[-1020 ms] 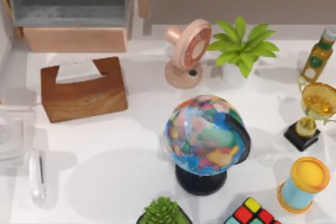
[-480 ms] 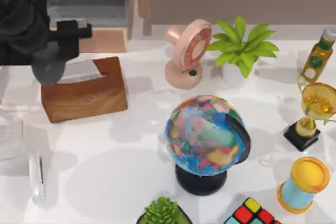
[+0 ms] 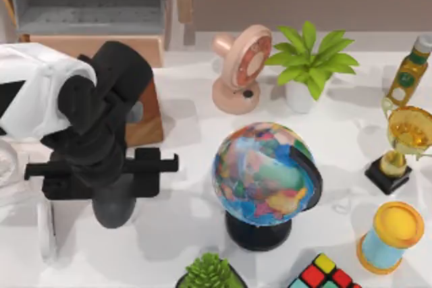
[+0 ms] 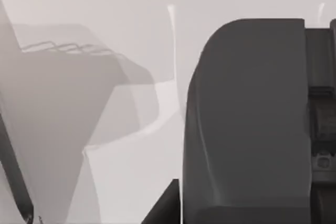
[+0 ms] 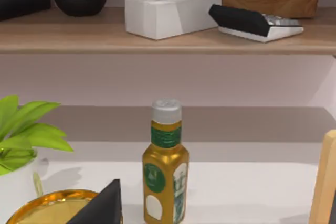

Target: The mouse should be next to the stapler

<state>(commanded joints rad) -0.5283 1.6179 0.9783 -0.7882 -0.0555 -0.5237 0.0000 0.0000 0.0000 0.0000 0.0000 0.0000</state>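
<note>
Dark mouse (image 3: pixel 113 202) beside glassy stapler (image 3: pixel 47 228)

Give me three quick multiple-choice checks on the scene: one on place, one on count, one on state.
1. The stapler lies:
A. right of the globe
B. by the bottle
C. at the table's left edge

2. Green plants on the table:
A. one
B. two
C. four

3. The mouse is:
A. gripped in the left jaws
B. lying free by the globe
C. up on the shelf

Answers:
1 C: the top view shows the stapler at the far left of the table, near its front.
2 B: a leafy plant stands at the back and a succulent at the front edge.
3 A: the mouse sits under the left arm's black jaws, just right of the stapler.
</note>
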